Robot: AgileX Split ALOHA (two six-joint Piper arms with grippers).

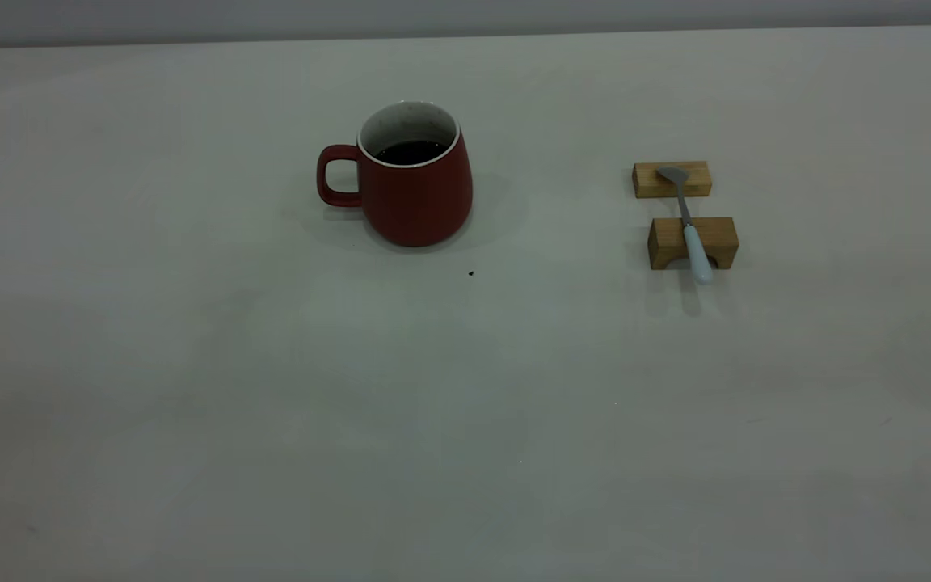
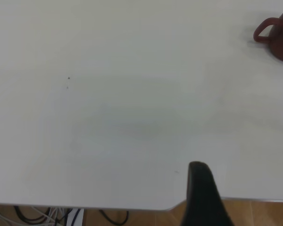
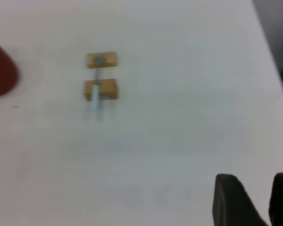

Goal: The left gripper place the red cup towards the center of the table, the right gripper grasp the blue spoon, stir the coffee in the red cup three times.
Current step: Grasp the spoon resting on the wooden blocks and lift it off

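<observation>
Broadly underneath everything, off-white counter (image 1: 191,388), matte and plain, with a rounded corner at the exterior view's upper right. Low at its edge, left end effector (image 2: 200,188), seen only as one black piece above the counter's rim, well apart from the cup; open or closed, cannot tell. Likewise low at the other side, right end effector (image 3: 257,202), parted with a bare gap between its two black tips, gripping nothing, well apart from the spoon. Upright on the counter, somewhat left of the middle in the exterior view, red cup (image 1: 417,190), loop handle turned to that view's left. Well to its right, two tan wooden blocks (image 1: 692,242), one behind the other, not touching. Laid across both, blue spoon (image 1: 688,226), grey bowl on the upper block, pale handle over the lower, arched block and jutting past it. Inside the cup, coffee (image 1: 410,151), dark and flat below the white speckled wall. Just beside the cup's base, tiny dark speck (image 1: 470,273).
</observation>
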